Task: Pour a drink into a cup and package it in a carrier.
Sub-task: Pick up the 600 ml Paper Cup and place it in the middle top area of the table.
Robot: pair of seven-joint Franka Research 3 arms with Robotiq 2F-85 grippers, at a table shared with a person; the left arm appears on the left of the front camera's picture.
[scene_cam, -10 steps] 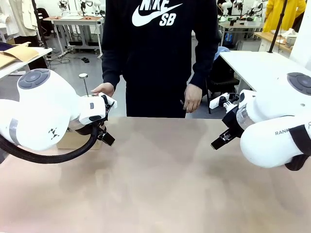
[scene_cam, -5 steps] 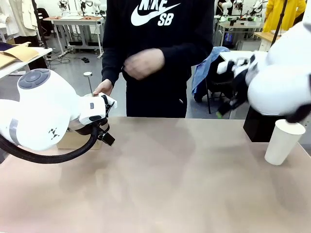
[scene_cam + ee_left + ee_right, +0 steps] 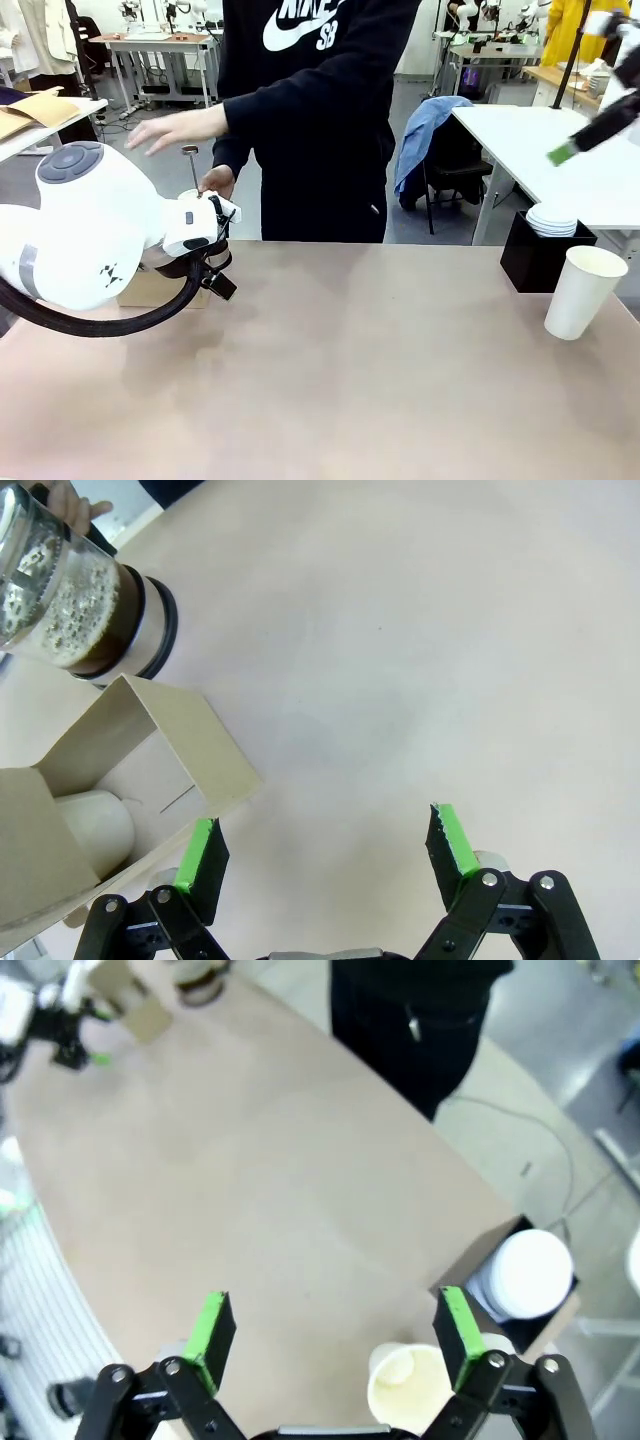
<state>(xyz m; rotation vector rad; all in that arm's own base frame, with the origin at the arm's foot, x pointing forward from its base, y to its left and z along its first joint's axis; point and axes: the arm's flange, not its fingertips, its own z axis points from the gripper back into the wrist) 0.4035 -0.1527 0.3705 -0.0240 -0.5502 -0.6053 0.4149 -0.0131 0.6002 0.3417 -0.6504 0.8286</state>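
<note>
Right wrist view puts your right hand (image 3: 332, 1318), spread wide and empty, high above the upright white paper cup (image 3: 412, 1392) at the tabletop's (image 3: 250, 1180) right end, nearer this arm

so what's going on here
Nothing is held yet. The robot's left hand hangs open over the table beside the carrier and the jar of drink, with a person's hand by the jar. The right hand is open too, raised above the cup near the table's right edge.
</note>
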